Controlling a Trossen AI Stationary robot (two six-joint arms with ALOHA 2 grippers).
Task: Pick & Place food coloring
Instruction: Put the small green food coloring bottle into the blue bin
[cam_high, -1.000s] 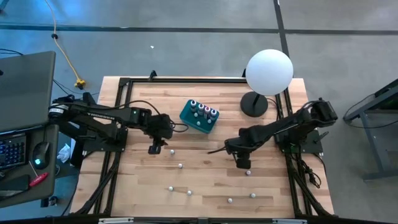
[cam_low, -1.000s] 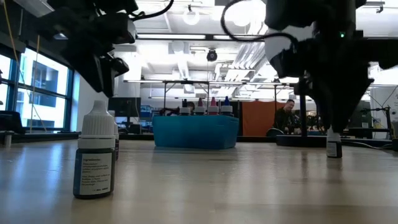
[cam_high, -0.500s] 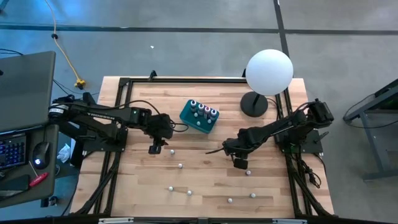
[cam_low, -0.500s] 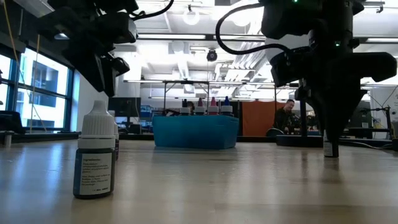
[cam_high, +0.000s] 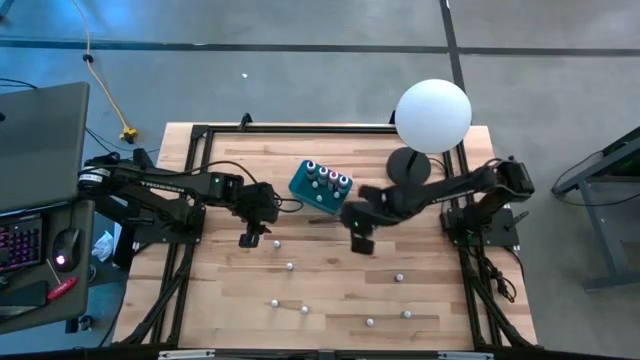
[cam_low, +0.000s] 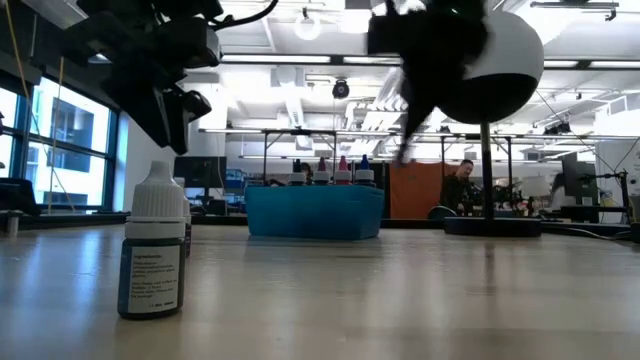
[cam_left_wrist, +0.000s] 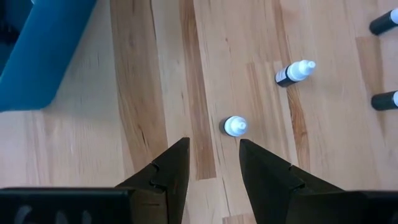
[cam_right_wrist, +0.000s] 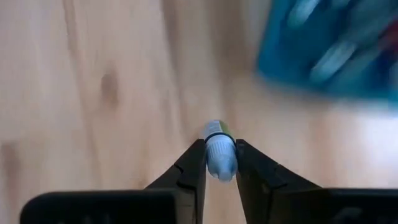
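Since a second ago your right gripper (cam_high: 360, 243) has swung from the table's right side toward the teal box (cam_high: 303, 190), fingers clamped on a food coloring bottle (cam_right_wrist: 219, 154) (cap pointing back at the wrist). That box lies just ahead; your left gripper (cam_left_wrist: 211, 163) hangs with fingers apart over another bottle (cam_left_wrist: 235, 126).

Four cameras cover one wooden table (cam_high: 330, 300) from above, from tabletop level and from both wrists.

The high view looks straight down on both arms; the low view sits at surface height, facing level into the room, one dropper bottle (cam_low: 153, 243) close before it. Each wrist view looks down past its own fingers at the boards. All four share the teal box (cam_high: 320, 187).
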